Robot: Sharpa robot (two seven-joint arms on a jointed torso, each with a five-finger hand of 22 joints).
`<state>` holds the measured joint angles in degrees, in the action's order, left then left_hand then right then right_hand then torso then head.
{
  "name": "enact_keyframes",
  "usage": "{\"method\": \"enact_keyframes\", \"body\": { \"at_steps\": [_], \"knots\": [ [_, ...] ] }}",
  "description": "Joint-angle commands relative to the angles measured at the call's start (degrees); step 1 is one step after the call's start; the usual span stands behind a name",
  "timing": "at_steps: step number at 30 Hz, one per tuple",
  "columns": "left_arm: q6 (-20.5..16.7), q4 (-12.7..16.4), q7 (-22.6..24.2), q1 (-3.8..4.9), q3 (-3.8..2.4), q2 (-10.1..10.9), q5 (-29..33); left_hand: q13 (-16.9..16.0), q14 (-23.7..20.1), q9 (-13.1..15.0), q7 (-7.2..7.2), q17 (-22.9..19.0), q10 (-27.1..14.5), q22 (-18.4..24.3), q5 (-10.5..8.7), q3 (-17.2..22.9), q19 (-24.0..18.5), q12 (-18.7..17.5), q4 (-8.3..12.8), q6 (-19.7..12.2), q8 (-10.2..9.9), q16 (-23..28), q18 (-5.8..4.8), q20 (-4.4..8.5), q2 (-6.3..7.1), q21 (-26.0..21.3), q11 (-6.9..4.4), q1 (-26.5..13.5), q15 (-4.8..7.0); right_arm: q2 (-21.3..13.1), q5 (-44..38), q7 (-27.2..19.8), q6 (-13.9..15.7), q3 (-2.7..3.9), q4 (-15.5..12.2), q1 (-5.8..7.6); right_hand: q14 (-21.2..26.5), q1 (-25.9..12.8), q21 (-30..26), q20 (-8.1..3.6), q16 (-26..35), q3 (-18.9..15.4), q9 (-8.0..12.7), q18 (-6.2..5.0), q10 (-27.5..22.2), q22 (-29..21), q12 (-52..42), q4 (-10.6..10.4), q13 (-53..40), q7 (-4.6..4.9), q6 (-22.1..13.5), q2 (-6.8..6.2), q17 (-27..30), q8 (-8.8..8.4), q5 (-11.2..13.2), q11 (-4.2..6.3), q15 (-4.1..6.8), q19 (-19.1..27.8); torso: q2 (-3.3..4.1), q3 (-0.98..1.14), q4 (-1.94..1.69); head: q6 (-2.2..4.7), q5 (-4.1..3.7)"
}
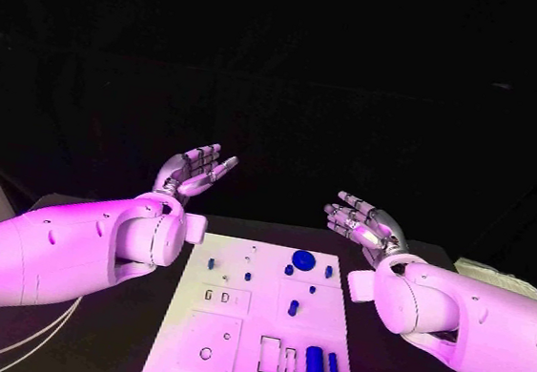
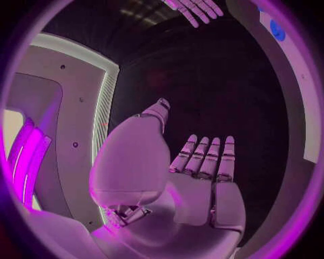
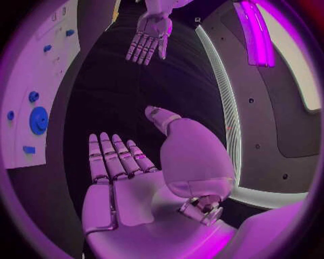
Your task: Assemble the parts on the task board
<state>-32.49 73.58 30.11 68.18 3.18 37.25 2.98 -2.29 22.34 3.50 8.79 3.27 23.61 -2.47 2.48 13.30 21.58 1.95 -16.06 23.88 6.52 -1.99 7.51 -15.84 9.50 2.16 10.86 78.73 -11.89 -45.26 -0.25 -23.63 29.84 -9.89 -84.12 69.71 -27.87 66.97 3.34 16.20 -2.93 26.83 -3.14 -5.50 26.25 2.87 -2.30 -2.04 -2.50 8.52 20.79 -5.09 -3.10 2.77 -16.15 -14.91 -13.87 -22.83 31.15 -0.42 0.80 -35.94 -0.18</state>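
White board lies mid-table, blue parts scattered on it, none picked up. Left robot hand at ten o'clock and right robot hand at two hover empty, fingers spread. Nothing looks started; next, I'd guess, a reach down for one part.

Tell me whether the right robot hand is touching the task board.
Apart. In the head view the right robot hand is raised, palm open, beyond the task board; the right wrist view shows dark table between them.
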Motion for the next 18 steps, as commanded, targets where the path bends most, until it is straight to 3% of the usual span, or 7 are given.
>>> {"method": "enact_keyframes", "body": {
  "at_steps": [1,4,6,7,9,11,18],
  "knots": [
    [5.2,-0.3,1.9,0.20,0.03,-0.3,1.3,-0.2,1.5,0.2,4.66,0.2,1.6,-0.2,0.36,0.5,1.1,0.5,-0.7,1.4,0.7,-0.6,0.67,-0.59,-0.11,0.5,0.44,2.5,-0.36,0.0,-1.6,2.9,-9.4,-0.64,0.5,0.76,-9.8,5.4,2.3,0.37,-1.9,1.4,-1.1,-1.82,8.4,1.0,-1.1,3.1,-0.6,8.55,6.4,-0.92,-1.3,1.53,2.5,0.15,0.61,-6.5,0.00,-0.01,0.02,-0.01,0.00],
    [5.2,-0.3,1.9,0.20,0.03,-0.3,1.3,-0.4,3.6,0.5,5.08,0.6,3.5,-0.5,0.36,0.8,2.9,0.8,-0.6,2.8,1.2,-1.1,0.62,-0.82,-0.59,1.1,0.94,2.7,-0.69,-0.1,-1.8,3.3,-10.6,-1.17,0.9,1.27,-18.1,7.0,4.2,0.34,-3.7,1.6,-2.2,-2.83,16.0,1.7,-1.8,4.5,-1.0,8.15,13.0,-1.31,-2.4,3.26,3.2,0.85,1.59,-12.3,0.00,-0.01,0.02,-0.01,0.00],
    [5.2,-0.3,1.9,0.20,0.03,-0.3,1.3,-0.7,8.1,1.2,5.90,1.3,8.1,-1.0,0.34,1.4,6.3,1.4,-0.4,5.7,2.2,-2.1,0.15,-0.84,-1.31,2.1,2.00,2.9,-1.13,-0.1,-1.8,3.4,-11.0,-1.32,0.9,1.43,-22.7,8.0,6.6,0.27,-5.0,2.0,-3.4,-4.11,24.4,2.4,-2.5,5.6,-1.3,7.30,20.1,-1.63,-3.0,5.15,3.2,1.95,2.86,-19.4,0.00,-0.01,0.02,-0.01,0.00],
    [7.6,3.4,1.3,0.22,0.06,3.6,-0.1,-0.9,13.5,1.5,6.03,2.2,10.7,-1.7,0.34,1.7,11.1,1.7,-0.3,7.1,2.7,-3.4,0.46,-0.83,-1.56,3.4,2.30,3.0,-0.65,-0.6,-28.1,4.4,-7.4,-1.21,5.4,3.07,-24.4,8.2,7.4,0.20,-5.6,2.1,-3.9,-4.64,26.0,2.6,-2.5,5.9,-1.2,6.81,22.9,-1.83,-3.2,5.88,3.4,2.46,3.47,-21.0,1.65,-0.11,0.28,-1.08,0.25],
    [7.8,4.7,1.3,0.25,0.06,4.5,-0.6,-1.3,20.2,2.2,5.99,3.3,17.5,-2.8,0.33,2.2,18.4,2.6,0.0,10.4,3.9,-5.2,0.72,-0.84,-1.86,5.7,2.99,3.0,-0.34,-0.5,-33.4,5.3,-7.3,-1.17,6.0,3.55,-27.9,8.4,8.9,-0.44,-6.7,2.7,-4.7,-5.08,29.5,2.9,-2.6,6.2,-1.2,6.03,27.9,-2.29,-3.7,7.21,3.8,3.43,4.56,-24.0,2.22,-0.06,0.22,-1.04,0.23],
    [8.2,5.9,1.1,0.29,0.05,5.5,-1.2,-1.8,25.2,3.4,5.90,4.2,26.2,-3.3,0.36,2.9,21.7,4.2,0.5,16.3,6.1,-7.0,1.83,-0.64,-2.15,7.5,1.93,3.0,0.89,-0.5,-39.0,6.7,-7.4,-1.13,6.4,4.01,-30.8,8.5,10.2,-1.40,-7.6,3.4,-4.9,-5.08,32.0,3.3,-2.3,6.3,-1.1,5.54,29.7,-2.62,-4.0,7.63,3.8,4.12,5.52,-26.4,2.69,-0.03,0.11,-1.11,0.16],
    [9.5,10.5,0.1,0.40,0.01,8.7,-3.0,-1.9,34.9,4.8,4.69,7.3,35.0,-5.1,0.35,4.9,30.0,6.0,2.0,24.0,8.6,-11.9,3.12,1.07,-2.04,12.5,-0.58,2.7,3.96,-0.5,-58.0,12.8,-7.9,-1.06,6.2,5.70,-41.6,9.2,17.1,-5.41,-11.8,3.0,-5.3,-4.96,38.9,6.5,-1.9,6.7,-1.2,3.61,33.9,-3.69,-7.1,8.37,4.0,6.53,9.36,-34.0,4.39,0.19,-0.33,-0.89,-0.44]
  ]
}}
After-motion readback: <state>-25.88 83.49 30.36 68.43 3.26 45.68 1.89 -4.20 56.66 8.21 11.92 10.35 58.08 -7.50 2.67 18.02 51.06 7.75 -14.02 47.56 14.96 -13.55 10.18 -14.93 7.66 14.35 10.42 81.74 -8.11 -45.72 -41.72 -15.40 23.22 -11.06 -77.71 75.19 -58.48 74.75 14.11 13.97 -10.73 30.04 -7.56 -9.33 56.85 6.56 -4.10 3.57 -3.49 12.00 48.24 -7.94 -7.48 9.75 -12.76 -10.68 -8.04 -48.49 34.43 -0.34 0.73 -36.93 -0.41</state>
